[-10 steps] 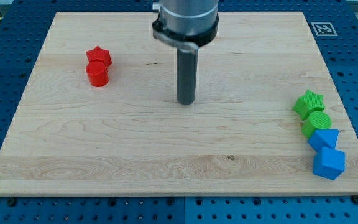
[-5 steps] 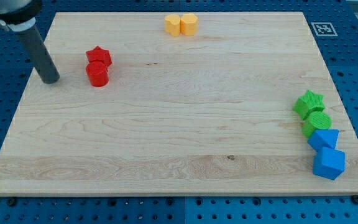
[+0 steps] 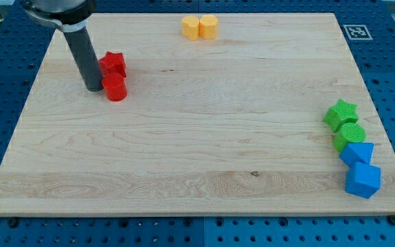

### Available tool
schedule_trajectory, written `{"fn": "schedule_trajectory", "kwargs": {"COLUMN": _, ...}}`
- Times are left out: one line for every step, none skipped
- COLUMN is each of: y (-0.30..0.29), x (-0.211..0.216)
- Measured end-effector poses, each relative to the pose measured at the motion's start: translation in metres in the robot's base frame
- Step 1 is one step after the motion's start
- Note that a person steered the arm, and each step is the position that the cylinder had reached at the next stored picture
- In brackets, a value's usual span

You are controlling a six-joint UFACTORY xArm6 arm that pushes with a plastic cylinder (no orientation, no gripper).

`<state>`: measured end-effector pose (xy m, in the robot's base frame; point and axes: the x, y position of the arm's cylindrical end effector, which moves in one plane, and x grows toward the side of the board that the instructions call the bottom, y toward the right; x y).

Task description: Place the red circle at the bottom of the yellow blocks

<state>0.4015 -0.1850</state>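
- Four blocks, near right of counter (image 3: 184,158): blue cube (image 3: 363,180), blue block (image 3: 357,152), green circle (image 3: 349,136), green star (image 3: 341,113).
- Far left: red circle (image 3: 115,88) touching red star (image 3: 113,64); my tip (image 3: 92,88) against the circle's left.
- Far edge: two yellow blocks (image 3: 199,27), side by side.
- No fingers fitted; state cannot be told.

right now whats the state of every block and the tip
my tip: down on the board, against the left of the red pair
red circle: upright, touching the tip and the red star
red star: flat, just above the circle
yellow blocks: two side by side at the top edge
green star, green circle: touching, right edge
blue blocks: two, in line below the greens
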Motion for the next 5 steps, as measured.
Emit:
{"fn": "schedule_trajectory", "kwargs": {"y": 0.000, "x": 0.000}}
{"fn": "schedule_trajectory", "kwargs": {"y": 0.014, "x": 0.007}}
{"fn": "schedule_trajectory", "kwargs": {"y": 0.019, "x": 0.008}}
{"fn": "schedule_trajectory", "kwargs": {"y": 0.019, "x": 0.008}}
{"fn": "schedule_trajectory", "kwargs": {"y": 0.019, "x": 0.012}}
